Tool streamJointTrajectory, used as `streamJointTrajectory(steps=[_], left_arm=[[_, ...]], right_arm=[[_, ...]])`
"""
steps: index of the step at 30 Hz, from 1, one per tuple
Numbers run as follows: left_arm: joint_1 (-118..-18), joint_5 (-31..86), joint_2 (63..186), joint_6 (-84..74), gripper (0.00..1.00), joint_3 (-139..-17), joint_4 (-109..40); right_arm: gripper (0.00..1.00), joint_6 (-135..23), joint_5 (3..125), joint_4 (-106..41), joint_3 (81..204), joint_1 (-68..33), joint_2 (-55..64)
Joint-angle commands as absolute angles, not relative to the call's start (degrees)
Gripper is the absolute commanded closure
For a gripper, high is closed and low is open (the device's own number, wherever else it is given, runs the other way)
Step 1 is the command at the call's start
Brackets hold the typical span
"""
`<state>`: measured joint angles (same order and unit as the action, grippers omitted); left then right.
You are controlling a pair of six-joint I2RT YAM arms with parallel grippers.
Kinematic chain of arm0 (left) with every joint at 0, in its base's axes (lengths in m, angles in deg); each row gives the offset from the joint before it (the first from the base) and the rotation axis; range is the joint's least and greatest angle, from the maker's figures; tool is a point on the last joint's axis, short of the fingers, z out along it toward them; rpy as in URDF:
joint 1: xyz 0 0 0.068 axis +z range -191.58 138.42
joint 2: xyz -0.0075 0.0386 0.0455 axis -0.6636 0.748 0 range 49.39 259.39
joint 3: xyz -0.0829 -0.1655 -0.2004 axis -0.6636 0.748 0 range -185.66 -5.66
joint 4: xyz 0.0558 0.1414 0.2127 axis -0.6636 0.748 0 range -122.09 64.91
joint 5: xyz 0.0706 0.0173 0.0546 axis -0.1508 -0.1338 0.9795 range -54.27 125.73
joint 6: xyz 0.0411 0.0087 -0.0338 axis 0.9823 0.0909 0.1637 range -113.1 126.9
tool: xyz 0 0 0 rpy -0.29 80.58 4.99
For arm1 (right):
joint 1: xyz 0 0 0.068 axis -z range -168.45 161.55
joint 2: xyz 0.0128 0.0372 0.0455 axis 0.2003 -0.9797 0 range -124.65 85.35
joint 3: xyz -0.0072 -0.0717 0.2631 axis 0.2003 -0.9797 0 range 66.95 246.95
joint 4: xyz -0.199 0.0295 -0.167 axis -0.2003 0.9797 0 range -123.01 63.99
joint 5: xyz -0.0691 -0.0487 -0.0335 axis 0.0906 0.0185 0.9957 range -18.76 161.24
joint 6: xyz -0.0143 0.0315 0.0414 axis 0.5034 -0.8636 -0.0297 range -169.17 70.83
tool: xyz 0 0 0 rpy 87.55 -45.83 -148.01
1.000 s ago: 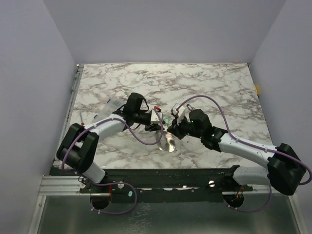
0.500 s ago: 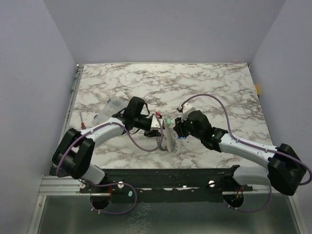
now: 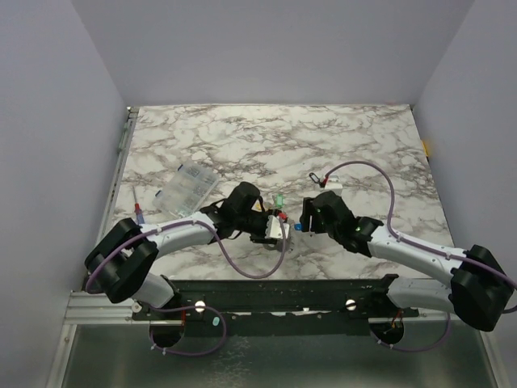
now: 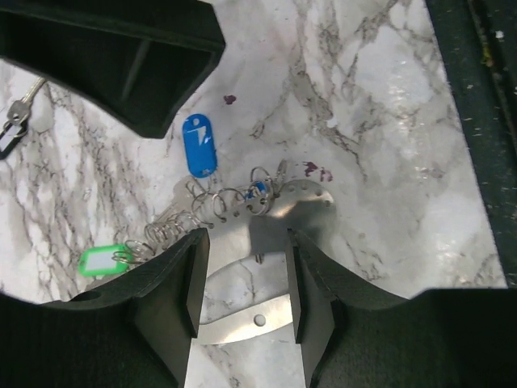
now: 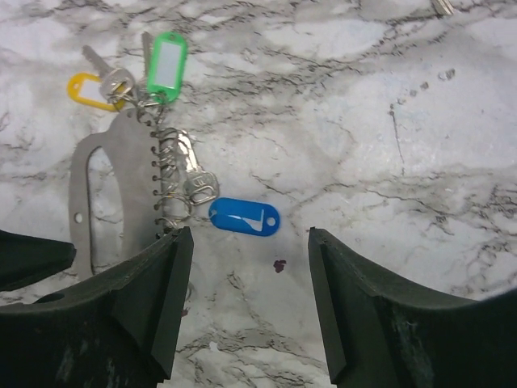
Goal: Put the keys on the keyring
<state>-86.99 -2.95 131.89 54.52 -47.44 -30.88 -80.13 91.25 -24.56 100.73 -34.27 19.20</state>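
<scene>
The keyring (image 5: 133, 174), a flat grey metal plate with a wire coil (image 4: 218, 206) along one edge, lies flat on the marble. Keys hang on the coil: a yellow-headed one (image 5: 95, 87), a green tag (image 5: 166, 63) and a plain key (image 5: 198, 184) next to the blue tag (image 5: 245, 217). My left gripper (image 4: 242, 242) stands open over the plate, whose thin band (image 4: 258, 321) runs below both fingers. My right gripper (image 5: 250, 238) is open and empty, with the blue tag just beyond its fingertips. Both grippers, left (image 3: 277, 229) and right (image 3: 304, 218), meet near the table's front middle.
A clear compartment box (image 3: 186, 187) sits to the left, behind the left arm. A small dark clip (image 3: 313, 178) lies behind the right gripper. The table's front edge and the black rail (image 3: 283, 291) are close in front of both wrists.
The keyring was held up off the table and now lies flat. My left gripper has moved right and nearer and has widened. My right gripper has opened from shut and drawn back.
</scene>
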Motion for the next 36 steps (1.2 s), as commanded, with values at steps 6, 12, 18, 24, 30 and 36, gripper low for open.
streamJointTrajectory(steps=[6, 12, 18, 24, 30, 36], left_arm=[[-90.75, 8.09, 136.90, 52.67, 0.51, -44.11, -46.19], [-91.72, 8.22, 139.93, 53.40, 0.54, -44.83, -47.21], [-92.65, 7.86, 142.33, 54.32, 0.57, -45.89, -46.85], [-93.57, 9.06, 144.04, 54.90, 0.61, -46.70, -45.91], [-93.69, 9.20, 145.29, 54.44, 0.68, -48.02, -45.33], [-93.71, 8.85, 147.59, 55.05, 0.69, -51.97, -39.91]], right_arm=[[0.29, -86.37, 100.04, -21.19, 99.18, -33.61, 20.95], [0.29, -85.09, 98.92, -22.32, 98.42, -32.49, 21.02], [0.29, -83.82, 98.39, -22.73, 97.64, -31.59, 21.72], [0.29, -82.84, 97.54, -23.39, 96.77, -30.77, 22.85], [0.29, -82.11, 96.53, -24.19, 96.31, -30.44, 22.83], [0.30, -81.29, 95.60, -24.69, 95.80, -30.06, 23.33]])
